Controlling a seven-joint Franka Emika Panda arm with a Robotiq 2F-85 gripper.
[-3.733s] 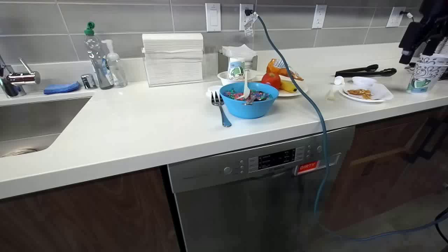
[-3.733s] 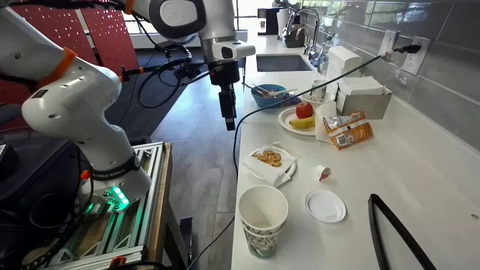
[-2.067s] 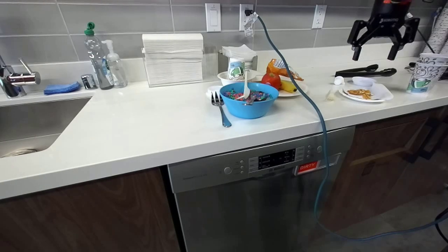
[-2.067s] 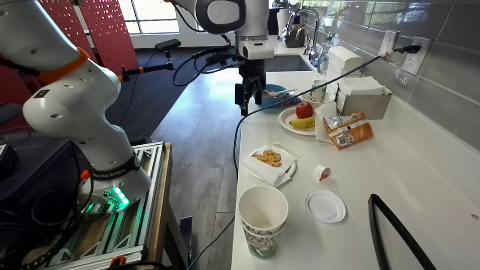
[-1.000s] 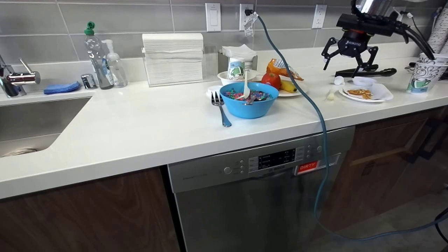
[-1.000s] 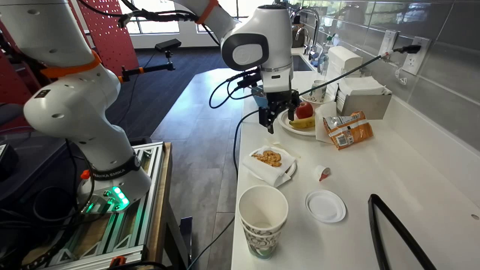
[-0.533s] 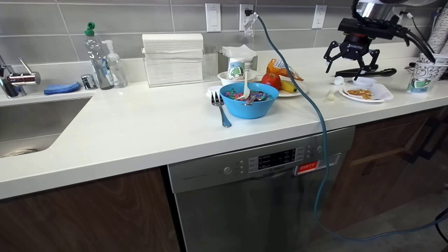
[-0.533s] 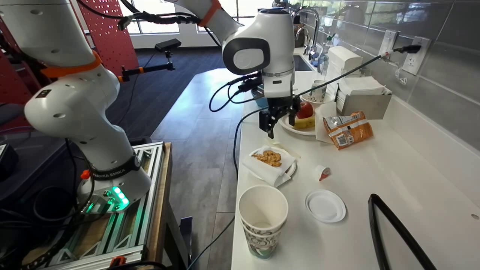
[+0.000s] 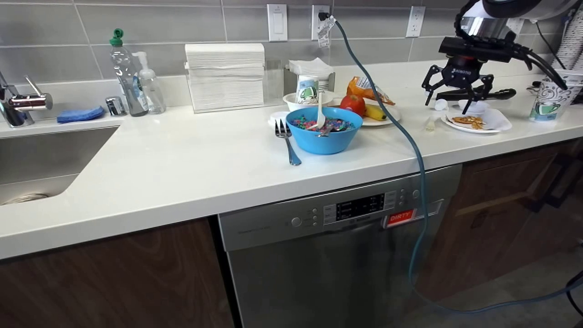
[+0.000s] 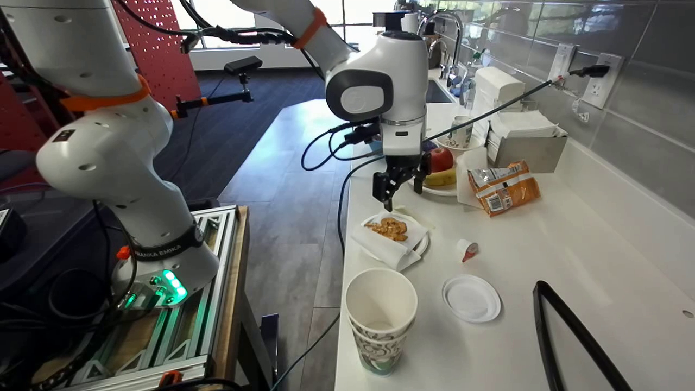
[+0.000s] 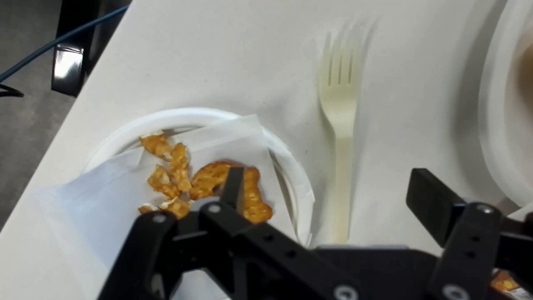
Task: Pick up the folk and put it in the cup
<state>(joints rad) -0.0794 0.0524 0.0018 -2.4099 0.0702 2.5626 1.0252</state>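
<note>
Cream plastic fork (image 11: 343,141), likely the target, is lying ungrasped; the Robotiq gripper (image 9: 446,109) is hovering above, spread wide; lifting and depositing are remaining.

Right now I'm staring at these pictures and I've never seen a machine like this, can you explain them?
The machine is a robot arm ending in a black, two-fingered end effector. Two pictures come from cameras standing apart from it; the close-up comes from its wrist, looking down. On the kitchen counter are a pale fork, a plate with brown snack pieces and, farther along, a blue bowl with a shiny fork beside it. The end effector is open above the counter, holding nothing.
</note>
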